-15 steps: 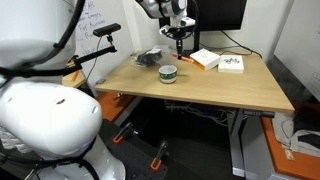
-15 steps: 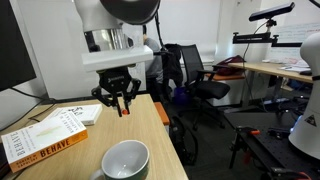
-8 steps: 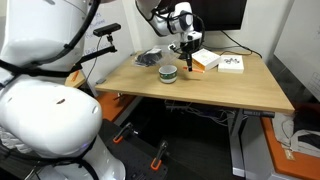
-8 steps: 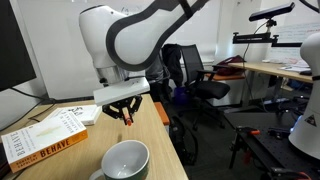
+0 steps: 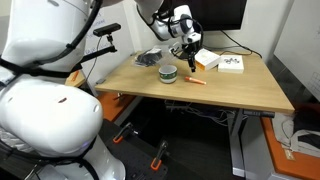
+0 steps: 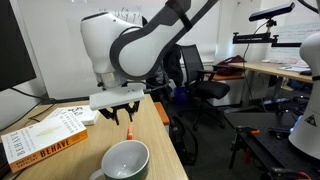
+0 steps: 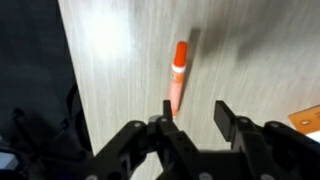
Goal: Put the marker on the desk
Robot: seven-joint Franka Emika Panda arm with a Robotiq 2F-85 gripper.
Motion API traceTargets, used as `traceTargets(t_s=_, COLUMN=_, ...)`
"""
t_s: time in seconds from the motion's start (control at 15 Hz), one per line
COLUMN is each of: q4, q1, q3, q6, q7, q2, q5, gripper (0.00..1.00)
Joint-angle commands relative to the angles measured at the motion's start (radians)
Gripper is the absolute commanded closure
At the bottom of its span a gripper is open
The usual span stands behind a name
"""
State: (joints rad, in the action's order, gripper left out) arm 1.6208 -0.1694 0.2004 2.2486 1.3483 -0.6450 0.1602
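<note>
The orange-red marker (image 7: 178,75) lies flat on the light wood desk (image 7: 110,80), just ahead of my gripper (image 7: 195,108), whose fingers are open and empty. In both exterior views the marker (image 5: 195,81) (image 6: 131,131) rests on the desk (image 5: 230,90) (image 6: 155,140) beside the small cup (image 5: 168,73). My gripper (image 5: 187,62) (image 6: 120,113) hovers a little above the marker, apart from it.
The cup (image 6: 125,160) stands close to the marker. Books (image 5: 205,59) (image 5: 232,64) (image 6: 45,135) lie behind my gripper, and a dark object (image 5: 148,57) sits at the back. A monitor (image 5: 215,15) stands at the rear edge. An office chair (image 6: 190,75) stands past the desk's edge.
The gripper came down toward the desk holding the marker, then opened. The marker now lies on the desk, free of the fingers.
</note>
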Motion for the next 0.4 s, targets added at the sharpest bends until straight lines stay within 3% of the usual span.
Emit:
traceTargets(t_s=0.0, q4=0.092, q1=-0.025, q3=-0.009, q6=-0.02, q7=0.051, q2=0.126, q5=-0.003, gripper=0.18)
traceTargets(t_s=0.2, q4=0.167, q1=-0.029, q3=-0.052, q6=-0.039, q7=0.024, q2=0.263, q5=-0.008, gripper=0.0)
traceTargets(t_s=0.33, q4=0.197, q1=-0.029, q3=-0.07, q6=-0.087, q7=0.035, q2=0.338, q5=0.006, gripper=0.0)
